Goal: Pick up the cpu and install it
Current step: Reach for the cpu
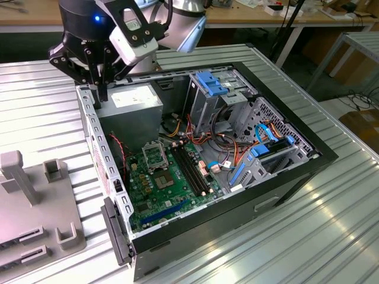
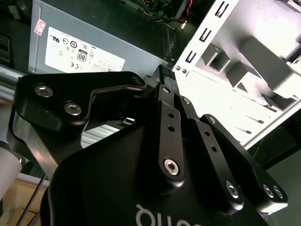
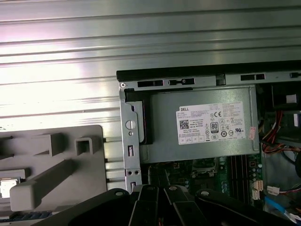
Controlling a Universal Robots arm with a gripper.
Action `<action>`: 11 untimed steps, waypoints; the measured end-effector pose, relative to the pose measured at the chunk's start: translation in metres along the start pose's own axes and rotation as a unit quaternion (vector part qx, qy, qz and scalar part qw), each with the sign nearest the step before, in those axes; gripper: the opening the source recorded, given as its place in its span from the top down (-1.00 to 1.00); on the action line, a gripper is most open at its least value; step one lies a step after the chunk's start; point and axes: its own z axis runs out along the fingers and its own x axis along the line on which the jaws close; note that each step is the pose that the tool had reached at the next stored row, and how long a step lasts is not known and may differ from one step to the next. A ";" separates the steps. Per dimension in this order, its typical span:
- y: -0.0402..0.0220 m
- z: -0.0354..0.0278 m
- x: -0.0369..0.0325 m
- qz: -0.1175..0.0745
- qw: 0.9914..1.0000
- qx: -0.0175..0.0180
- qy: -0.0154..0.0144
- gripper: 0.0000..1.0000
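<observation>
The cpu (image 3: 8, 187) is a small pale square lying flat in a recess of the grey holder block (image 3: 51, 165) on the table beside the computer case. My gripper (image 1: 102, 93) hangs over the case's back corner on the exterior view's left, above the power supply (image 1: 135, 100), well apart from the cpu. Its black fingers (image 2: 165, 77) stand together with nothing seen between them, and they also enter the first wrist view (image 3: 161, 190). The metal-framed socket (image 1: 155, 157) with its dark centre sits on the green motherboard (image 1: 160, 189) inside the case.
The open case (image 1: 278, 189) lies on its side on a ribbed metal table (image 1: 331, 236). Drive cages (image 1: 213, 89), blue brackets and cable bundles fill its far side. The grey holder block (image 1: 35, 201) with upright posts stands on the exterior view's left.
</observation>
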 end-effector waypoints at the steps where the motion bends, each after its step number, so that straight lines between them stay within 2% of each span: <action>1: 0.0000 0.0000 0.0005 0.000 1.000 0.000 0.000 0.79; 11: -0.0004 0.0004 0.0053 0.000 1.000 0.000 0.000 0.79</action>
